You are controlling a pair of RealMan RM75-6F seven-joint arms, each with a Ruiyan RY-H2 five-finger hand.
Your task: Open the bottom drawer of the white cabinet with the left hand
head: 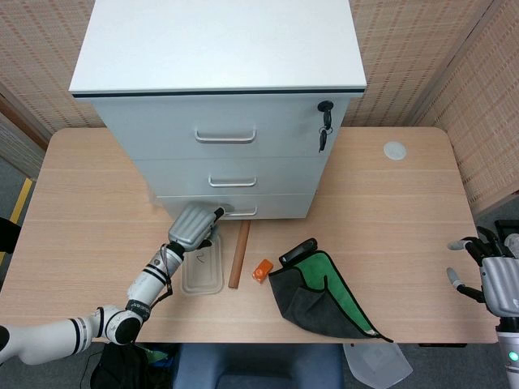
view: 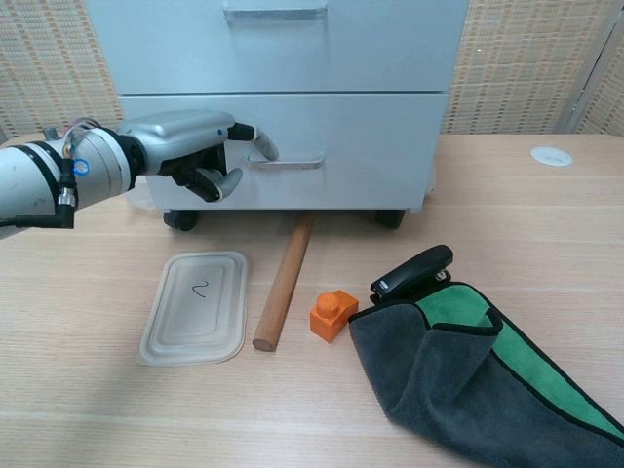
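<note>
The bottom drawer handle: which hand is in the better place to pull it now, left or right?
Left. The left hand has a finger reaching the bottom drawer handle of the white cabinet. The right hand hangs at the table's far right edge, away from it.

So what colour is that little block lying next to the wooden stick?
Orange. The block shows best in the chest view, right beside the wooden stick.

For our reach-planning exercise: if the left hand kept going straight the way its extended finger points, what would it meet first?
Probably the bottom drawer's handle: the left hand points at its left end, fingertip at or almost on it. Contact is unclear. Behind it lies the drawer front.
</note>
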